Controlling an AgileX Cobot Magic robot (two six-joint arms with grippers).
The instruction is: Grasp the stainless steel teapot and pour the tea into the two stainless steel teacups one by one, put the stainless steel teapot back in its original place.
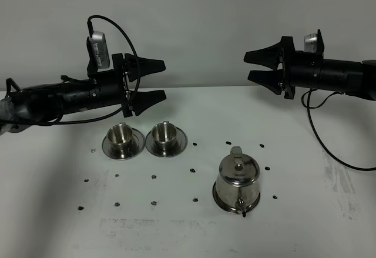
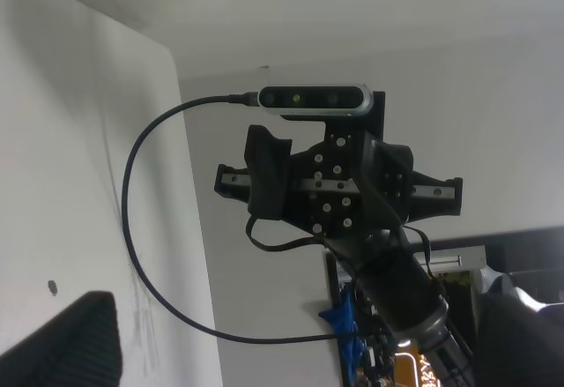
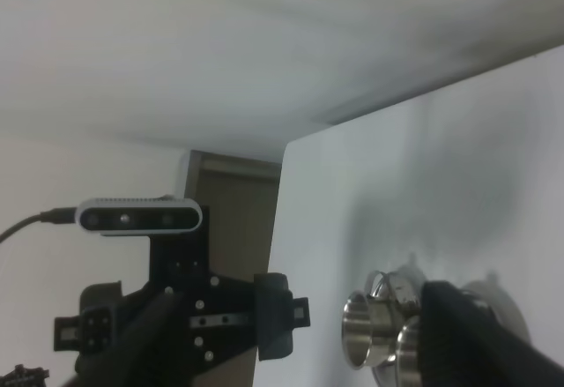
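Observation:
The stainless steel teapot (image 1: 237, 181) stands upright on the white table at the front right, lid on, spout toward the front. Its base disc cannot be told apart beneath it. The two stainless steel teacups (image 1: 120, 135) (image 1: 165, 133) sit on their saucers (image 1: 139, 144) side by side at mid left. No tea shows. My left gripper (image 1: 163, 80) is open and empty, held in the air just behind the cups. My right gripper (image 1: 247, 65) is open and empty, high at the back right, well above the teapot. The right wrist view shows both cups (image 3: 363, 330) partly hidden behind one finger.
Small black dot marks (image 1: 194, 169) are scattered over the white table (image 1: 305, 211). A white wall stands behind. Each wrist view shows the opposite arm's gripper and camera (image 2: 339, 184) (image 3: 181, 312). Cables hang from both arms (image 1: 329, 152).

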